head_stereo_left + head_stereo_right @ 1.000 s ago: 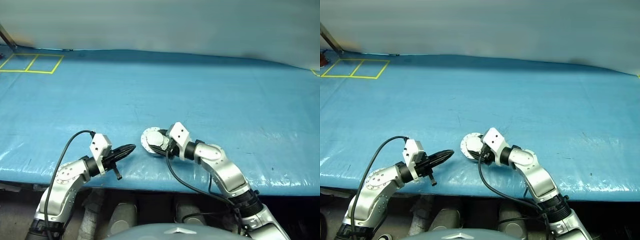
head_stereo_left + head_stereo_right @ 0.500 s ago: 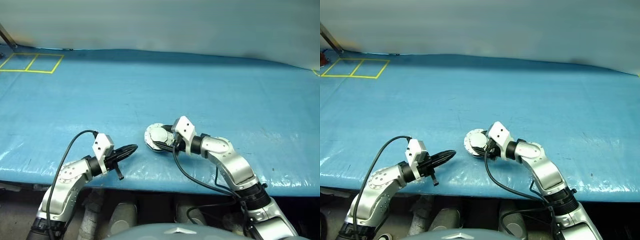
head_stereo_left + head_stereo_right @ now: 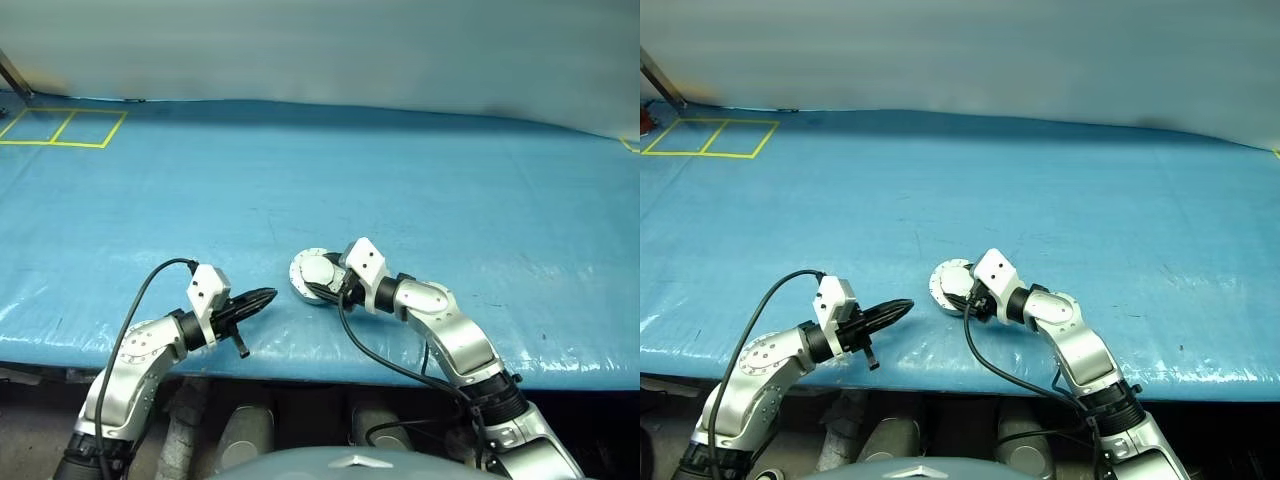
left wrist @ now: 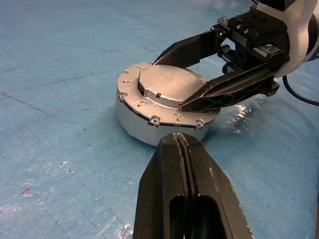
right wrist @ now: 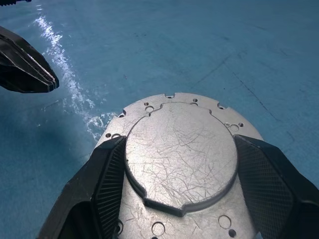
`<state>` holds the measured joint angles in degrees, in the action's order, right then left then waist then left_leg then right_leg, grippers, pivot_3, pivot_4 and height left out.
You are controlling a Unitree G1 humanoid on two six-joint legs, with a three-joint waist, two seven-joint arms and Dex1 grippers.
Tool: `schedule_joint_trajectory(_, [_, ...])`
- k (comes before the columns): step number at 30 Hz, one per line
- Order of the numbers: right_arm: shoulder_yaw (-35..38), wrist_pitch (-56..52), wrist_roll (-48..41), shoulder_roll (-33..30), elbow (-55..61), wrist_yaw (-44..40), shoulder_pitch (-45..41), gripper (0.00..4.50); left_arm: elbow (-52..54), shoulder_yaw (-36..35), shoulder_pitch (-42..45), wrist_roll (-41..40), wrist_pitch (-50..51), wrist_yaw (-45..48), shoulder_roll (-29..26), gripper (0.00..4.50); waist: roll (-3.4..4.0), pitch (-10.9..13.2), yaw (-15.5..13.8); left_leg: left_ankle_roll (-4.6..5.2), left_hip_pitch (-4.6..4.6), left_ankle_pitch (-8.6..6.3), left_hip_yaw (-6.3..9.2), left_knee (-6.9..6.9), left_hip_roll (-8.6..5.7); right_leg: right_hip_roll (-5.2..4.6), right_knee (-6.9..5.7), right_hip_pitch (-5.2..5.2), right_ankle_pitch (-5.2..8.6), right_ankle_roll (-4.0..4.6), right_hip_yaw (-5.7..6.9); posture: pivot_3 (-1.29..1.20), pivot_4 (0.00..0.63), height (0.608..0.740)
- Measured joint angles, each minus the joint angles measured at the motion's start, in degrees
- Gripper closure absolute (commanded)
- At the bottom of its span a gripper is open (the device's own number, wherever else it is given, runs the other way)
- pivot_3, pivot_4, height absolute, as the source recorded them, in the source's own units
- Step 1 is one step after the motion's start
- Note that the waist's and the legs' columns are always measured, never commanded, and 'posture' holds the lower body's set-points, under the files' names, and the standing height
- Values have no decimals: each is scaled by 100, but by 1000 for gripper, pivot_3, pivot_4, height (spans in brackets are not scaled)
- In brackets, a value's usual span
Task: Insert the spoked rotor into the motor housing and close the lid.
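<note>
Housing (image 4: 159, 107), lid (image 5: 180, 154) shut on top, sits near front edge of tabletop (image 3: 450, 180). Right pincer (image 3: 322, 284) wide, fingers flanking lid's raised centre. Left pincer (image 3: 262, 297) closed, empty, points at housing from left, near.

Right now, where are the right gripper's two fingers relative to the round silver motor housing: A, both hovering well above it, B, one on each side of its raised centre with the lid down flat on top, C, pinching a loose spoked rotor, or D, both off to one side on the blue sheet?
B: the right gripper has one black finger on each side of the lid's raised centre, and the lid lies flat on the motor housing.
</note>
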<state>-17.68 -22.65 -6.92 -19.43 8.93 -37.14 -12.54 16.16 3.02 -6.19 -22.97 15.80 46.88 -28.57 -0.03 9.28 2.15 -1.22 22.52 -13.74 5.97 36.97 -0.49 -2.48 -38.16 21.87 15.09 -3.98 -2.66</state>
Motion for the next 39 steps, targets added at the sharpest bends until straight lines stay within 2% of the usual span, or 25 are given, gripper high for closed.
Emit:
schedule_joint_trajectory(12, [-225,243,363,-66,-94,178,32,1474,3,100,125,3,30,-69,23,4485,-4,-7,-7,-3,-39,2,-2,-1,1,0,4,-34,1,4,-1,0,150,740])
schedule_joint_trajectory(15, [-207,61,334,-65,-69,182,33,1474,5,123,180,6,32,-82,24,4485,-5,-8,-12,-2,-74,1,-3,-7,2,-2,9,-47,36,15,0,0,150,740])
schedule_joint_trajectory(21, [-202,-324,204,-313,340,-54,144,1474,-42,208,263,73,0,-142,57,4485,-11,-13,-77,4,-74,-5,0,-20,-2,-7,25,-48,33,16,1,0,150,740])
schedule_joint_trajectory(28, [-213,-399,175,-285,475,-43,213,1474,-829,220,776,340,-409,-306,585,4485,-19,-20,-70,1,-72,-4,-3,-77,-3,-7,36,-55,10,11,-2,0,150,740])
schedule_joint_trajectory(39, [-204,-399,168,-256,496,9,259,1474,-1607,500,1086,512,-593,43,780,4485,-20,-21,-57,-6,-73,0,-4,-91,-3,-6,36,-48,16,11,0,0,150,740])
